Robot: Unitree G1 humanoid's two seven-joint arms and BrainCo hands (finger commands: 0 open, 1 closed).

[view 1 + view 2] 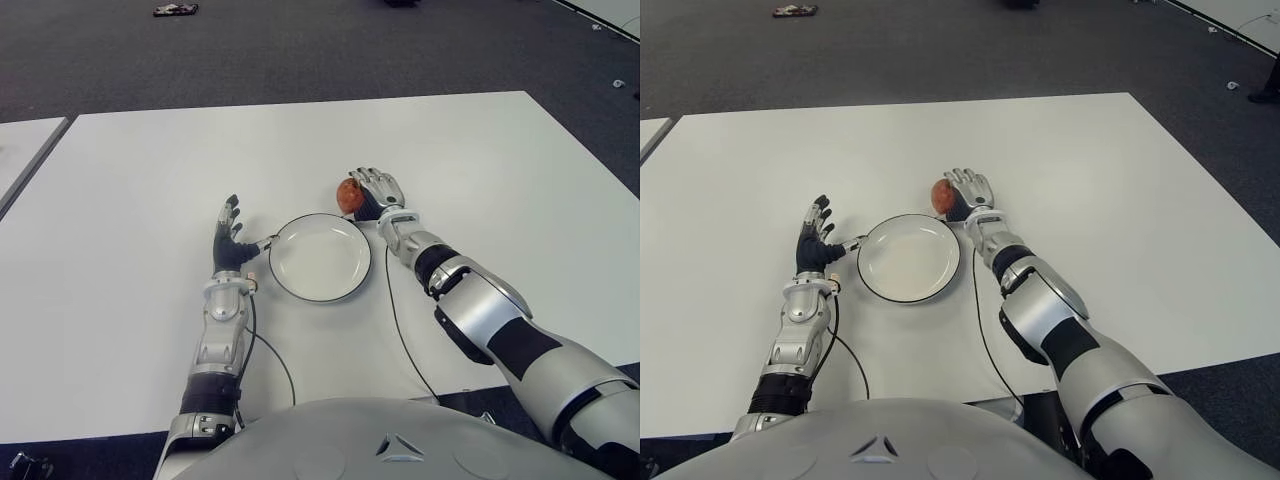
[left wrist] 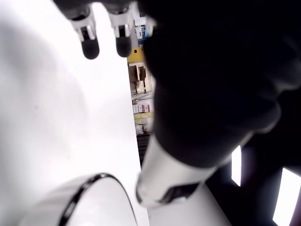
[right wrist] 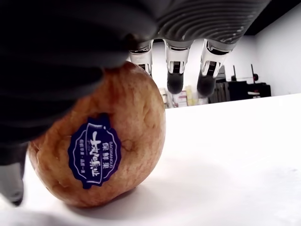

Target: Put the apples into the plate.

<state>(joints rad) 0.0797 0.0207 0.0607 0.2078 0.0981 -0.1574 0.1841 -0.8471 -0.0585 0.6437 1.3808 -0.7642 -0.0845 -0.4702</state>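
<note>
Seemingly the risk is a slip: from the head views, the right hand [image 1: 377, 190] covers the apple [image 1: 347, 196] just beyond the plate [image 1: 352, 285]'s far rim, while the left hand [image 1: 230, 243] shows beside the plate's left edge, fingers relaxed. In the right wrist view the apple [image 3: 101, 150] sits on the table [image 3: 244, 160], fingers [image 3: 175, 70] draped over, not visibly clamped, so lifting now could roll it away.

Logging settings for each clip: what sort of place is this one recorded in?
Probably an indoor lab or office room: a plain white table on dark grey carpet, with shelves and equipment faintly visible in the wrist views.
</note>
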